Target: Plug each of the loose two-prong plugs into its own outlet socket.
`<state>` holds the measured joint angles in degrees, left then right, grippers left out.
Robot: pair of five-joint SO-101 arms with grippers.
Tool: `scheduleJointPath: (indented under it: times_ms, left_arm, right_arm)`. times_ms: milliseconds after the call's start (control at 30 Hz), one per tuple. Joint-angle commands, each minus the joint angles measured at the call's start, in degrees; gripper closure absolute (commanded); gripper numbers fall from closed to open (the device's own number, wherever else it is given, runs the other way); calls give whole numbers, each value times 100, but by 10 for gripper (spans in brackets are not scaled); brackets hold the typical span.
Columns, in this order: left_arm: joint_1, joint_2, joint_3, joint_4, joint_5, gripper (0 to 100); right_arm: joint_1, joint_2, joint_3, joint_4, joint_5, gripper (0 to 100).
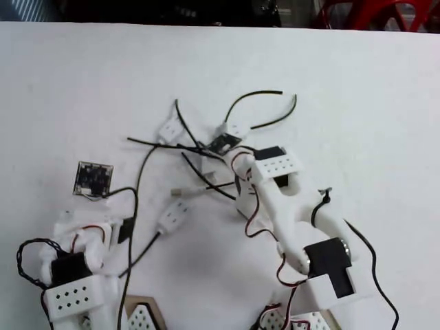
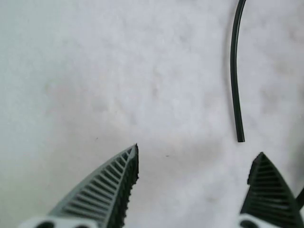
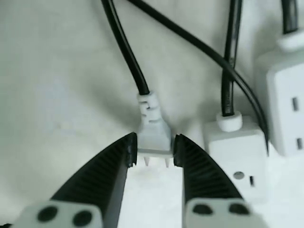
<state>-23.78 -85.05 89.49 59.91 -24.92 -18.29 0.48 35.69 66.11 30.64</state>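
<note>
Clamping one white two-prong plug (image 3: 153, 130) by its sides, the right gripper (image 3: 155, 145) has its two dark fingers closed to the plug's width, prongs pointing back toward the wrist. Two white outlet sockets (image 3: 235, 142) lie just beside it, each on a black cable. The left gripper (image 2: 197, 156) is spread wide over the bare table (image 2: 118, 71) with nothing between its fingers and one loose cable end (image 2: 236, 85) nearby. The high view takes in both arms and one small circuit board (image 1: 93, 179) beside the tangle.
</note>
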Motion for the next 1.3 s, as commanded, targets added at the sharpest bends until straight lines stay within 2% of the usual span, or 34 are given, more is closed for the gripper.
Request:
scheduleJointPath:
  times_ms: [0,67,300,500,700,1000,1133,1267]
  left_arm:
    - [-22,-110,-26,-105,35,645]
    - [-22,-110,-26,-105,35,645]
    - [-22,-110,-26,-105,35,645]
    - [-22,-110,-26,-105,35,644]
    - [-22,-110,-26,-105,35,644]
    - [-22,-110,-26,-97,35,644]
    - [-22,-110,-26,-105,35,644]
    - [-22,-110,-26,-105,35,644]
  right_arm:
    - [-189,-40,79,-110,-26,937]
    - [-207,-75,44,-110,-26,981]
    - [-330,-549,0,453,-26,977]
    - [-382,-1235,0,971,-26,852]
    - [-321,-1121,0,875,-9,861]
    - [251,-198,0,-66,26,861]
    - [207,-92,9,-75,26,861]
    - [-145,-48,97,-75,-18,861]
